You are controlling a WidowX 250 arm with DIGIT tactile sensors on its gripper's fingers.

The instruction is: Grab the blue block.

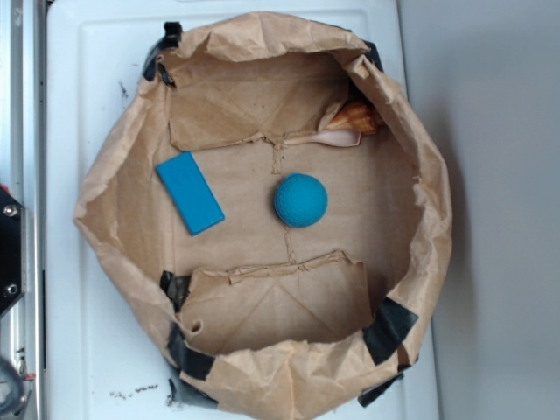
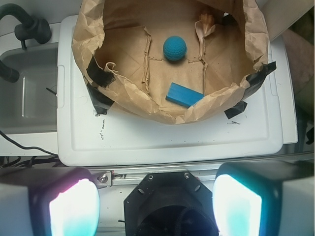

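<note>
1. Exterior view: the blue block (image 1: 190,192) lies flat on the floor of the paper bag (image 1: 114,166), near its left wall and well apart from the teal ball (image 1: 301,199). A seashell (image 1: 328,138) sits at the far side. My gripper is not in this view.

2. Wrist view: my gripper (image 2: 155,206) hangs back outside the bag, fingers (image 2: 74,209) wide apart and empty. The block sits just behind the crumpled near rim.

3. To do this well, I judge I should clear the rim first, descend straight down, turn to span the block's narrow width, and avoid nudging the ball.
</note>
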